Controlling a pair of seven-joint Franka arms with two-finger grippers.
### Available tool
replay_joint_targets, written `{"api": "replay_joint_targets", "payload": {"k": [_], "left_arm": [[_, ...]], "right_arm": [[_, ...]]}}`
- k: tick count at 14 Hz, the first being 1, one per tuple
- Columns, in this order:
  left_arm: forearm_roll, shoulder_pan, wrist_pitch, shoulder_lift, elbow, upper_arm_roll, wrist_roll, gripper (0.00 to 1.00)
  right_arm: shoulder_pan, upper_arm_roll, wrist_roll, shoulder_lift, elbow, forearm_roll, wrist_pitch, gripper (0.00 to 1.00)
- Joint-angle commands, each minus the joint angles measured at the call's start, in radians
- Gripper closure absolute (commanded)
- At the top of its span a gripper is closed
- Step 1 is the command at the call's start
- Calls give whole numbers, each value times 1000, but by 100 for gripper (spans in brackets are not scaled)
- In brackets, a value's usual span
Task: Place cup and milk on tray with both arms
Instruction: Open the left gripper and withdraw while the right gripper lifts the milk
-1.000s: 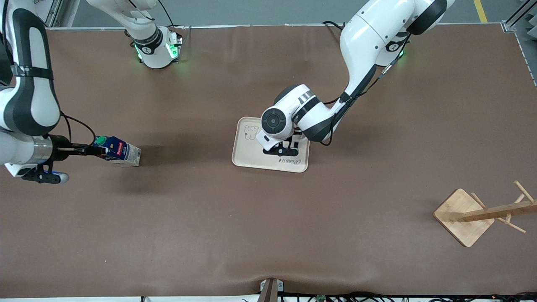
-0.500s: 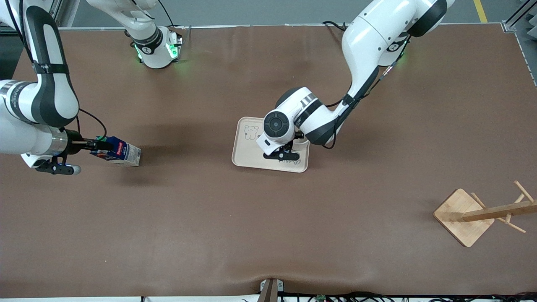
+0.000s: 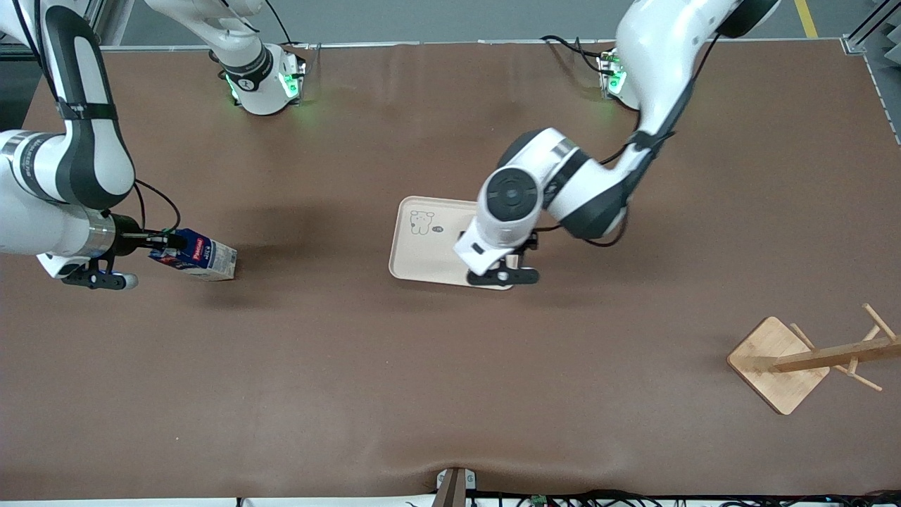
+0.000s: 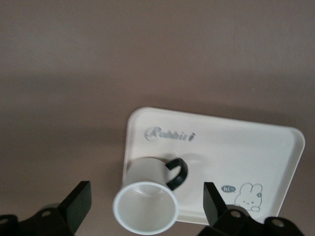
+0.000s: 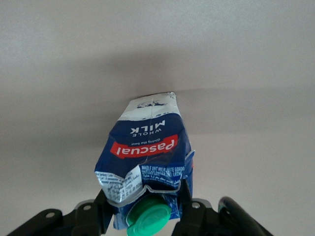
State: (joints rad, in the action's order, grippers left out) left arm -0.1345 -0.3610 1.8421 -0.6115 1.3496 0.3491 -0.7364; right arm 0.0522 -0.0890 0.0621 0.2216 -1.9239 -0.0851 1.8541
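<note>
Left gripper (image 4: pixel 142 209) spread wide, grasping nothing, hanging above the cup (image 4: pixel 147 201), which stands upright on the tray (image 4: pixel 275 147) directly below, near the tray's lettered edge, black handle turned toward the rabbit drawing. Right gripper (image 3: pixel 156 244) clamped on the milk (image 3: pixel 200 256) at its capped top, folded top squeezed between the fingers, carton leaning with its base on the table (image 3: pixel 450 387), well apart from the tray toward the right arm's end.

Judged half done: cup placed and let go, milk gripped but not yet carried. Next move likely a lift of the carton, a sweep across bare brown surface toward the tray, then a lowering onto the open patch beside the cup, near the cartoon.

Plenty of free table between carton and tray. Tighter over the tray itself, with the left arm (image 3: pixel 563 190) overhead; needs clearing first. Wooden rack (image 3: pixel 795 359) well away, no obstacle.
</note>
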Motion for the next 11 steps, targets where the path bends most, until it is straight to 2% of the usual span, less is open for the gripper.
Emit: {"api": "replay_joint_targets", "payload": {"k": [1,3,5,8,11], "left_arm": [[-43,95,-78,108,26,-9,37,0],[-124,175,-103,166,26,-7,92,0],[-149,246,-148,249,26,-9,130,0],[-135,341,-182,349,26,-1,267,0],[-53,422,-219,418,26,-2,292,0]], "right_arm": [[-18,5,1,-18,110,13,-122,100],[-50,5,-5,1,219,10,-212,100],[-96,5,-13,12,284,-5,-269,100],[-221,5,-95,12,307,-5,-274,100],[-305,6,-220,13,299,-22,-274,100]]}}
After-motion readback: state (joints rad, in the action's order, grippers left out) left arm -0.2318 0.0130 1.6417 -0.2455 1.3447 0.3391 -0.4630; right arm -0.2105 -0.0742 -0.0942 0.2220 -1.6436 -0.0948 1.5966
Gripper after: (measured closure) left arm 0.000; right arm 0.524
